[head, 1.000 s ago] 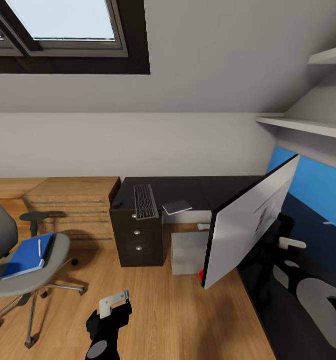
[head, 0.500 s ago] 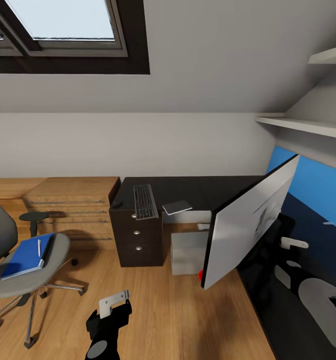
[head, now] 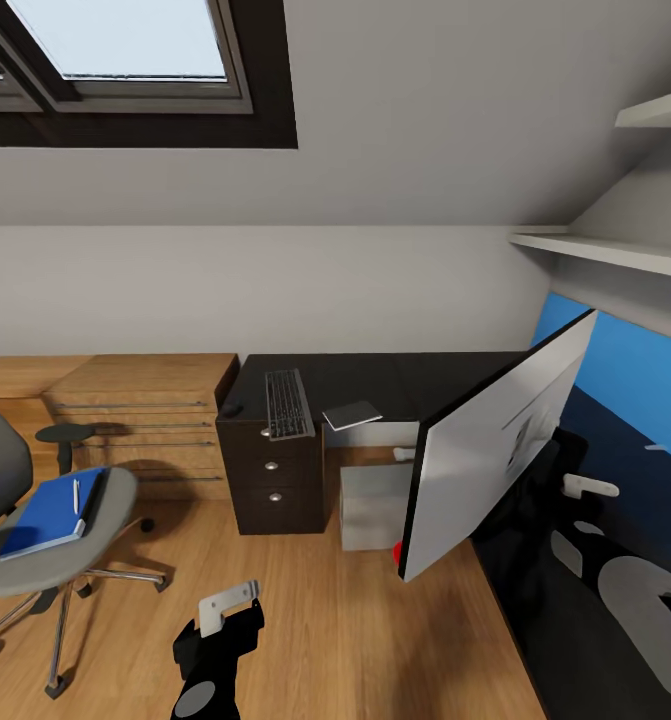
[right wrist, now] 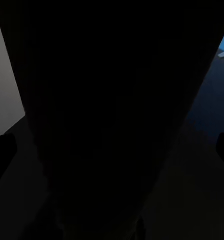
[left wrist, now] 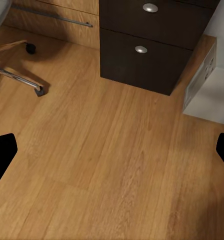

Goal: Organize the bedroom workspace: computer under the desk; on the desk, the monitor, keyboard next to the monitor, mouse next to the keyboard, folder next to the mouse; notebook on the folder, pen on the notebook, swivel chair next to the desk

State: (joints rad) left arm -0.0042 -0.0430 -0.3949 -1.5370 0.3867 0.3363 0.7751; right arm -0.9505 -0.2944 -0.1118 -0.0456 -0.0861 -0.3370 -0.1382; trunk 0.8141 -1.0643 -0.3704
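Oak floorboards lie nearest, and over them the left gripper [head: 225,612] hangs with its jaws wide apart and nothing between them; the left wrist view looks down past its fingertips at bare floor [left wrist: 106,165]. Beside it on the right, the monitor [head: 490,440] stands tilted at the edge of the desk [head: 375,375], silver back outward, and compared with a second ago it has crept slightly leftward, so the right arm seems to be nudging or holding it; the right gripper [head: 585,487] sits just behind the screen, but the right wrist view is almost black, so I cannot tell how its jaws stand. The monitor is likely being settled in place, an early step. To the left the chair [head: 45,540] carries the blue folder [head: 50,510] with the pen [head: 76,494] on top, well apart from the desk. Further off, the grey computer [head: 375,505] stands under the desk beside the black drawer unit [head: 275,480]. On the desktop lie the keyboard [head: 288,403], a small dark lump just beside it that may be the mouse [head: 232,408], and the notebook [head: 353,414] overhanging the front edge. The tilted monitor blocks reach to that far corner.
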